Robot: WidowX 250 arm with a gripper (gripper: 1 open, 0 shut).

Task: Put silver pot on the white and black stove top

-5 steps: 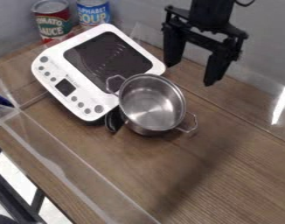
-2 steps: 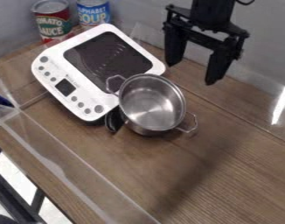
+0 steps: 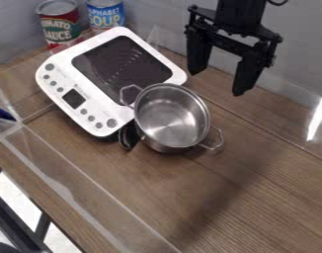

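Note:
The silver pot (image 3: 172,120) stands upright and lidless on the wooden table, its rim just touching the near right corner of the stove top. The white and black stove top (image 3: 109,73) lies flat at the upper left, its black glass square bare and its button panel facing the front left. My black gripper (image 3: 219,71) hangs open above the table to the upper right of the pot, fingers pointing down, nothing between them. It is apart from both the pot and the stove.
Two labelled tin cans (image 3: 58,23) (image 3: 103,13) stand behind the stove at the back left. A clear plastic sheet edge (image 3: 19,124) runs along the left front side. Bare wood table (image 3: 243,188) stretches to the right and front of the pot.

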